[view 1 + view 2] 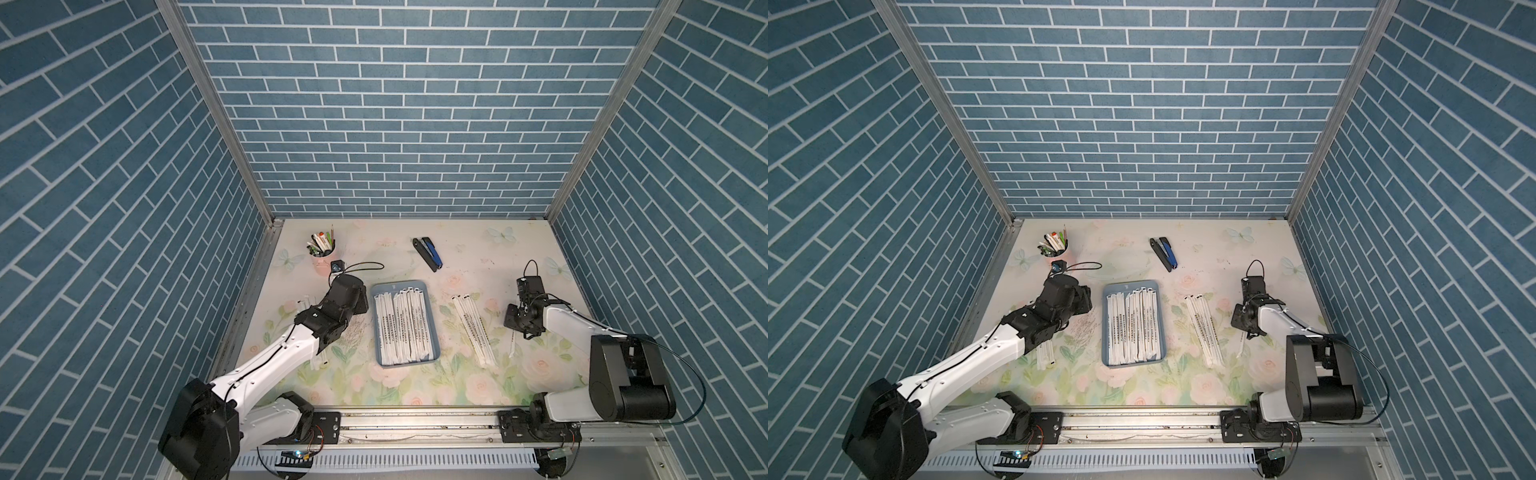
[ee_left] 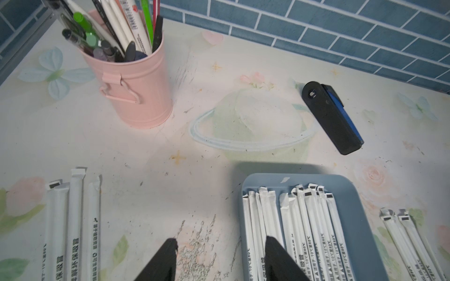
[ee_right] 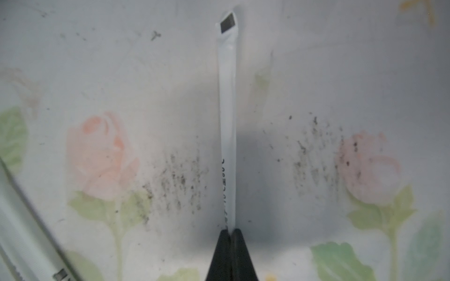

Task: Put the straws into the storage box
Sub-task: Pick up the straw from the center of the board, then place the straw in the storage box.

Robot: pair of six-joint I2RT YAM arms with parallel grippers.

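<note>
The storage box (image 1: 399,286) is a blue-grey tray at mid-table with several white wrapped straws (image 1: 405,328) lying lengthwise in it. More straws (image 1: 473,328) lie loose to its right, and others (image 1: 320,363) on its left, partly under my left arm. My left gripper (image 2: 220,245) is open above the table, just left of the box. My right gripper (image 3: 230,231) is shut on a single straw (image 3: 227,109) low over the table, right of the loose pile. That straw's end (image 1: 511,349) pokes out below the right gripper (image 1: 519,326).
A pink cup of pens (image 1: 322,253) stands at the back left, just behind my left wrist. A dark blue-and-black stapler (image 1: 428,253) lies behind the box. Blue brick walls close three sides.
</note>
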